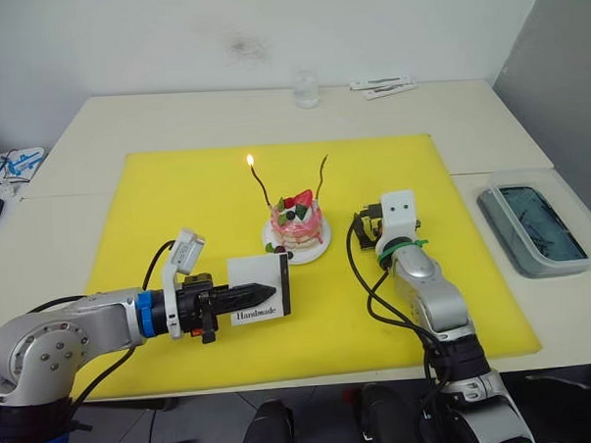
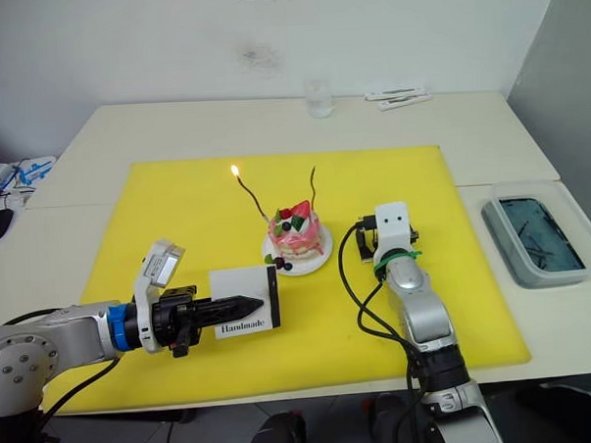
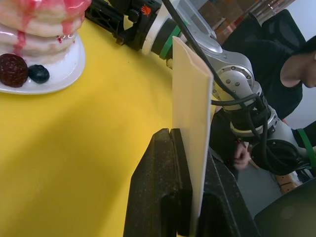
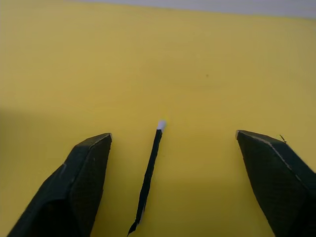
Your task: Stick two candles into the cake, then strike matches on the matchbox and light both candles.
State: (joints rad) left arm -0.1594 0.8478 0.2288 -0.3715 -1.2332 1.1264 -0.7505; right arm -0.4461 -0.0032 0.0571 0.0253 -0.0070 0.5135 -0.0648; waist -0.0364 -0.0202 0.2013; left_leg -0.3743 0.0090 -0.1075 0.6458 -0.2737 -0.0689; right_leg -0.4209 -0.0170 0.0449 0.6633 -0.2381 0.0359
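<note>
— Yellow mat (image 1: 176, 187) under everything; where does the cake (image 1: 297, 226) sit on it?
— Near the mat's middle, on its white plate, with both candles stuck in: the left candle (image 1: 259, 187) burns, the right candle (image 1: 321, 177) is unlit.
— And the grippers?
— The left gripper (image 1: 264, 290) is clamped on the upright matchbox (image 1: 258, 290), just left of the cake. The right gripper (image 4: 173, 173), just right of the cake, has its jaws spread over a match (image 4: 149, 173) lying on the mat

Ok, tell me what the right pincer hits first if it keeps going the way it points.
Probably the yellow mat: the open right pincer points down at it, with a black match lying between its fingers.
</note>
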